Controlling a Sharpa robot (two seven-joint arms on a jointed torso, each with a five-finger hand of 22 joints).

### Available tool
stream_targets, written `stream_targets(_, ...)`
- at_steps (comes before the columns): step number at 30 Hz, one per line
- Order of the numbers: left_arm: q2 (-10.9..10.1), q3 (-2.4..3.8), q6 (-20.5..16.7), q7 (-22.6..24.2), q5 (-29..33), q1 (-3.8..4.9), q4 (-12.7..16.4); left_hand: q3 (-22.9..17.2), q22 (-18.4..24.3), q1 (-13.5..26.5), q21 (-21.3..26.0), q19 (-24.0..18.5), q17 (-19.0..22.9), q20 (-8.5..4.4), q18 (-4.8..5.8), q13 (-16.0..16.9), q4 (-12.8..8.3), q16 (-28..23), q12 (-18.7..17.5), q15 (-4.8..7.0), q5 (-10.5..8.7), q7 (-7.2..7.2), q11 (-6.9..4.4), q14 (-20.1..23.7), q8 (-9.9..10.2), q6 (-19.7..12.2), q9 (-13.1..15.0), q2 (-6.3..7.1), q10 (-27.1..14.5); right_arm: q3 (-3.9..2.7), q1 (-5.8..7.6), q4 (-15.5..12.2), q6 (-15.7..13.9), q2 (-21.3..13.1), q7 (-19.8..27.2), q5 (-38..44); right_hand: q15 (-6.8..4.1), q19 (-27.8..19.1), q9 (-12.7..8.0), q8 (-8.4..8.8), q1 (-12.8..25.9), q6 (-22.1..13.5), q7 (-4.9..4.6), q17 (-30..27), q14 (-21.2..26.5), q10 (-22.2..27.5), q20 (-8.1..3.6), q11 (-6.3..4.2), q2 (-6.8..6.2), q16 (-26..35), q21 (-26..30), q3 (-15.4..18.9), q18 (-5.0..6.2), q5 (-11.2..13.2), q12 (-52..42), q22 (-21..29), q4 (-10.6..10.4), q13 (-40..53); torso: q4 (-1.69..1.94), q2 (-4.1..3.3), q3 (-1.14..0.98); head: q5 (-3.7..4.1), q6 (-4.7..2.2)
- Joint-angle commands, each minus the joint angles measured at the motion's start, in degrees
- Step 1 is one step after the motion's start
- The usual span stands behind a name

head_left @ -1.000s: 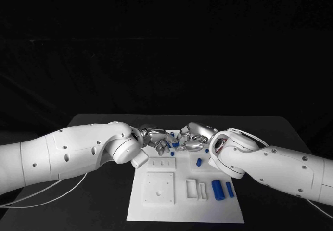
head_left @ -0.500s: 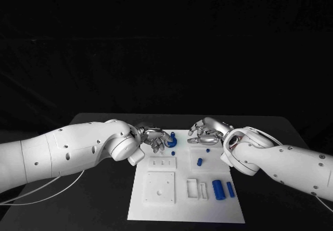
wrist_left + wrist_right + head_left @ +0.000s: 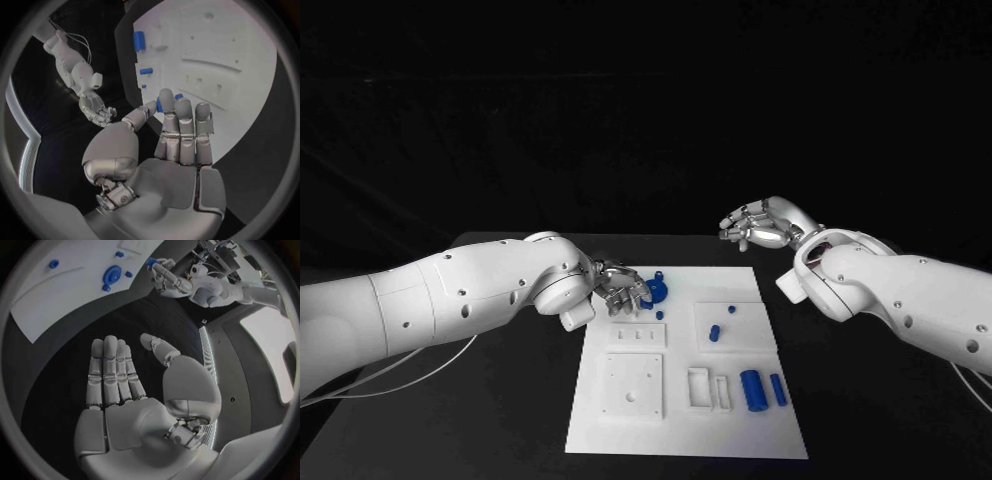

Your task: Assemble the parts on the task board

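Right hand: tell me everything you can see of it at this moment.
The right hand is silver and metallic-looking, jointed, on a white arm. In the head view it hangs raised over the black table, beyond the far right corner of the white task board, touching nothing. The right wrist view shows its palm open, fingers straight and close together, thumb apart, holding nothing.

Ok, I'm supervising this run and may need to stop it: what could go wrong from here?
1. The left hand pinches a small blue piece only at its fingertips; it could slip onto the white task board.
2. That hand is close beside the round blue part and might knock it.
3. The open right hand hangs off the board, likely too far to steady anything.
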State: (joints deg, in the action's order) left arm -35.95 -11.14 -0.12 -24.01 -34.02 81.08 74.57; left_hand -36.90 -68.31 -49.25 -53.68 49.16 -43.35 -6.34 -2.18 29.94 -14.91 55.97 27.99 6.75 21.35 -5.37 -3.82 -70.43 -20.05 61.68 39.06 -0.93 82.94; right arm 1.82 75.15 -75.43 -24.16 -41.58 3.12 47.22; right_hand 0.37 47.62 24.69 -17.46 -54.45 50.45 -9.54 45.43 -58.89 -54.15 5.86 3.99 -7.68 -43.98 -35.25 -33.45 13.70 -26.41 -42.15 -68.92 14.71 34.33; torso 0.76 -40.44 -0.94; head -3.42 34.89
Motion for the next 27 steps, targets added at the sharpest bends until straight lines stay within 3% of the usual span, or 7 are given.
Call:
stream_targets(1, 0.83, 0.05, 4.66, -2.94, -5.63, 0.22, -1.13, -0.52, -0.11, -0.18, -0.24, 0.23, -0.08, -5.86, 0.74, 0.15, -0.75, 0.48, 0.45, 0.08, 0.64, 3.50, -0.25, -0.09, -0.10, 3.84, 6.58, -0.36, 0.10, -0.08, 1.03, 1.55, 2.49, 0.30, 5.86, -8.68, 1.63, -2.70, -0.19, -0.29, 0.55, -0.05, -0.42, -2.45, 1.83, 0.09, 1.28, 0.81, 0.58, 3.87, 2.84, 0.11, -1.57, -0.35, 5.17, 1.42, 0.59, -4.60, 0.07, 0.06, -0.01, 0.17, 0.13)
stream_targets(11, 2.04, -0.13, 3.50, -3.12, -14.55, 0.24, -0.94, -0.53, -0.42, 0.58, -0.84, 1.13, -0.55, -6.08, 0.58, 1.03, -0.54, 2.38, 2.40, 0.41, 1.41, 4.12, -0.87, -1.01, -0.47, 5.17, 8.53, -0.31, 0.89, -0.33, 1.88, 6.60, 3.75, 2.19, 8.05, -8.34, 3.35, -5.51, -0.88, -0.67, 0.01, -0.50, -0.71, -6.34, 1.92, -3.06, 3.67, 1.95, 1.12, 11.51, 6.74, 1.10, -0.82, -0.98, 14.58, 3.24, 1.18, -14.63, 0.27, -0.01, 0.00, 0.11, 0.93)
stream_targets(14, 1.85, -0.26, 2.83, -3.23, -16.50, 0.24, -0.11, -0.59, -0.54, 0.74, -0.94, 1.34, -0.60, -6.15, 0.55, 1.26, -0.53, 2.78, 2.91, 0.50, 1.57, 4.22, -0.97, -1.07, -0.47, 5.33, 9.04, -0.29, 0.85, -0.36, 2.08, 7.77, 4.98, 2.57, 8.50, -9.10, 4.17, -6.31, -0.93, -1.41, 0.14, -0.03, -0.53, -8.45, 0.53, -8.53, 4.75, 1.86, 1.98, 17.07, 8.64, 1.13, -0.27, -1.45, 22.91, 4.10, 1.32, -19.61, 0.32, 0.03, 0.07, -0.08, 1.25)
stream_targets(18, 1.50, -0.45, 1.95, -3.19, -18.40, 0.22, 0.79, -0.62, -0.59, 0.81, -0.98, 1.43, -0.61, -6.18, 0.53, 1.35, -0.48, 2.94, 3.12, 0.50, 1.64, 4.26, -1.01, -1.12, -0.46, 5.43, 9.24, -0.27, 0.82, -0.36, 2.31, 8.80, 6.64, 2.91, 8.94, -9.38, 4.53, -6.50, -1.17, -1.52, 0.42, -0.14, -0.57, -9.51, 0.19, -10.44, 5.53, 2.14, 2.40, 20.09, 10.24, 1.80, 0.14, -2.30, 27.02, 5.17, 1.38, -21.52, 0.22, 0.01, 0.10, -0.44, 1.66)
stream_targets(22, 0.88, -2.31, 1.37, -2.93, -18.19, 0.22, 1.82, -0.66, -0.62, 0.86, -1.00, 1.48, -0.60, -6.19, 0.52, 1.42, -0.45, 3.05, 3.27, 0.50, 1.74, 4.29, -1.03, -1.14, -0.43, 5.49, 9.37, -0.27, 0.79, -0.36, 2.42, 10.05, 6.45, 3.50, 8.78, -9.40, 4.71, -4.66, -1.27, -1.75, 0.73, -0.17, -0.54, -11.06, -0.79, -12.14, 6.40, 2.11, 2.82, 22.41, 13.14, 1.82, 1.30, -2.78, 29.47, 8.51, 1.44, -22.64, 0.30, 0.03, 0.09, -0.49, 1.84)
stream_targets(24, 0.92, -2.72, 0.62, -2.85, -18.17, 0.22, 1.97, -0.70, -0.65, 0.87, -1.02, 1.51, -0.60, -6.20, 0.51, 1.46, -0.47, 3.12, 3.38, 0.49, 1.85, 4.31, -1.06, -1.17, -0.40, 5.53, 9.44, -0.29, 0.78, -0.36, 2.44, 10.36, 6.22, 3.66, 8.69, -9.40, 4.77, -3.68, -1.38, -1.81, 0.64, -0.24, -0.57, -11.67, -1.52, -12.96, 6.43, 2.09, 2.91, 23.25, 14.69, 1.93, 1.30, -2.85, 30.64, 10.33, 1.48, -23.09, 0.26, 0.10, 0.09, -0.57, 2.03)
stream_targets(27, 0.93, -2.71, -0.20, -2.71, -17.92, 0.16, 2.09, -0.77, -0.69, 0.81, -1.03, 1.52, -0.59, -6.22, 0.48, 1.50, -0.57, 3.19, 3.46, 0.48, 1.87, 4.33, -1.08, -1.18, -0.34, 5.53, 9.50, -0.29, 0.72, -0.36, 2.44, 10.28, 6.00, 3.64, 8.57, -9.40, 4.82, -3.49, -1.43, -1.78, 0.67, -0.32, -0.59, -11.78, -1.64, -13.10, 6.42, 2.10, 2.84, 23.42, 15.00, 2.02, 1.30, -2.90, 30.92, 10.69, 1.47, -23.20, 0.23, 0.08, 0.13, -0.66, 2.15)
